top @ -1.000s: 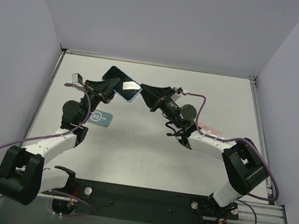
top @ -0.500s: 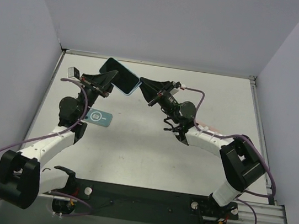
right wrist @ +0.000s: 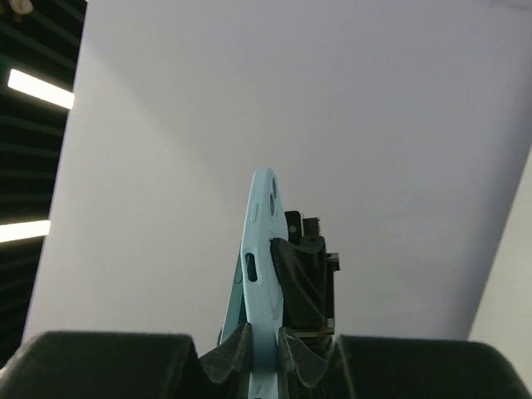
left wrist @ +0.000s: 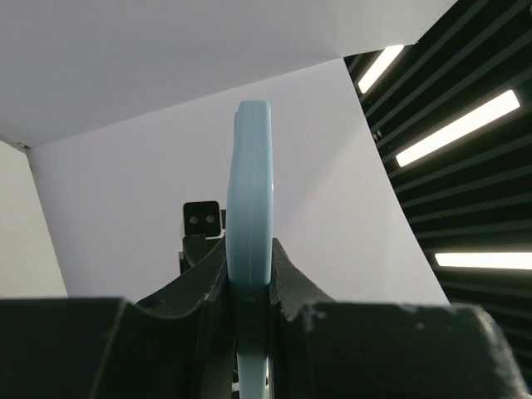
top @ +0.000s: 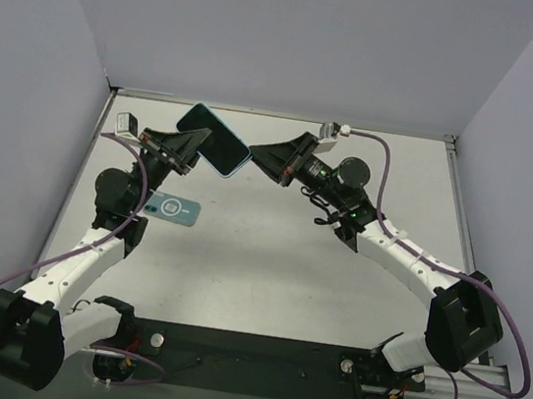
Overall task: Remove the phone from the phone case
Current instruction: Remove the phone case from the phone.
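The phone (top: pixel 208 135) sat in its light-blue case (top: pixel 238 167), held up off the bench (top: pixel 267 269) between the two arms, toward the far left, with its dark face up and tilted. The left end effector (top: pixel 187 146) was closed narrowly on the case's left end — its wrist view showed the blue edge pinched upright between both fingers (left wrist: pixel 287 283). The right end effector (top: pixel 257 156) was clamped likewise on the opposite end, gripping the edge with the cut-outs. A blue phone case lay flat on the bench beside the left arm.
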### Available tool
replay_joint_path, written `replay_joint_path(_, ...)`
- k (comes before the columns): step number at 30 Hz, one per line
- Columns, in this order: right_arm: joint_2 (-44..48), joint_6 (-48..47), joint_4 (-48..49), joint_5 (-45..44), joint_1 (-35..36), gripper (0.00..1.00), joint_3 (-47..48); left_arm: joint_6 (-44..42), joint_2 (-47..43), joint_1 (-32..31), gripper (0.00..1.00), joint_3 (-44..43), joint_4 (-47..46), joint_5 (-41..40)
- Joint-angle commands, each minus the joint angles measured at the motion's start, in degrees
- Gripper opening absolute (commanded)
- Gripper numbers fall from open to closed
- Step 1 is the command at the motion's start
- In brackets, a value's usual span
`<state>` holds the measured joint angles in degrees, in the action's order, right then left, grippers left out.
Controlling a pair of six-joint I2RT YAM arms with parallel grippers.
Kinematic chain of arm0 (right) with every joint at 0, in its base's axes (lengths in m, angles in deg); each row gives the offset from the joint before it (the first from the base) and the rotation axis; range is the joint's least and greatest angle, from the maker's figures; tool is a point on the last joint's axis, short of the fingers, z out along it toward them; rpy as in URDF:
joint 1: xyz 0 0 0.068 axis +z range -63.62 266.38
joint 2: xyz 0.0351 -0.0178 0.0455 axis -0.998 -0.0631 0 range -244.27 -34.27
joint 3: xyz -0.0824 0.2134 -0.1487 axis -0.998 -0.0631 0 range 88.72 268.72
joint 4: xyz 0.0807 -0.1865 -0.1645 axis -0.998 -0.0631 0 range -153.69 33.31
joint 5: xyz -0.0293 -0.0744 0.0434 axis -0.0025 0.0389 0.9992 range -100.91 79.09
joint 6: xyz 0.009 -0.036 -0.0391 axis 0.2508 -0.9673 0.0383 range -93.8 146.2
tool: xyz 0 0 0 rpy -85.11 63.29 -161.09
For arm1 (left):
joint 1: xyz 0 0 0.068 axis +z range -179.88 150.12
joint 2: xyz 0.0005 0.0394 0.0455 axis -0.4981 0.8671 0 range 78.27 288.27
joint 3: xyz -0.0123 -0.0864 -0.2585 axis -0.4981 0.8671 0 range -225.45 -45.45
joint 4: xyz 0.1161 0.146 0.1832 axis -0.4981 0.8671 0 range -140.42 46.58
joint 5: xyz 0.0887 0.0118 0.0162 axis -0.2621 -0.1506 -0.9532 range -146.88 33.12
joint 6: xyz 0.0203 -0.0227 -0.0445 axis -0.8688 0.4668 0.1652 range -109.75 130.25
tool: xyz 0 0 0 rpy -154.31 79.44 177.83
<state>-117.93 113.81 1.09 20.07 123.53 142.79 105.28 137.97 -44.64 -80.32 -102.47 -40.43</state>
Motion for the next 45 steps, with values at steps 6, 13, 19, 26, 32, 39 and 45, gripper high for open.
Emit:
replay_joint_path(6, -7.03, -16.61, -21.95, 10.67, 0.56, 0.07, 4.12, 1.13, -4.42, -2.20, 0.00, -7.93, -5.08, 12.73)
replay_joint_path(13, -13.10, -12.29, -14.80, 17.70, 2.49, 0.14, 11.30, 0.95, -3.28, -3.08, 0.00, -5.91, -6.22, 13.52)
replay_joint_path(19, -18.55, -6.33, -5.50, 24.21, 4.95, 0.25, 15.10, 0.69, -2.22, -3.17, 0.00, -5.73, -7.36, 14.75)
replay_joint_path(26, -21.63, 3.43, 7.60, 27.11, 5.39, 0.09, 15.99, 0.87, -1.17, -3.25, 0.00, -5.64, -7.80, 15.98)
replay_joint_path(32, -19.01, 5.73, 12.19, 26.77, 2.15, 0.00, 11.52, -4.66, -1.43, -3.08, 0.00, -8.19, 1.93, 19.06)
replay_joint_path(39, 0.23, -26.49, -36.57, 9.60, -4.18, 0.00, 5.17, -16.17, 0.23, -1.85, 0.85, -9.78, 21.88, 21.87)
replay_joint_path(45, 11.22, -44.18, -60.36, -9.51, -5.77, 0.00, 7.10, -18.82, 2.70, -1.06, 0.91, -5.13, 25.33, 22.49)
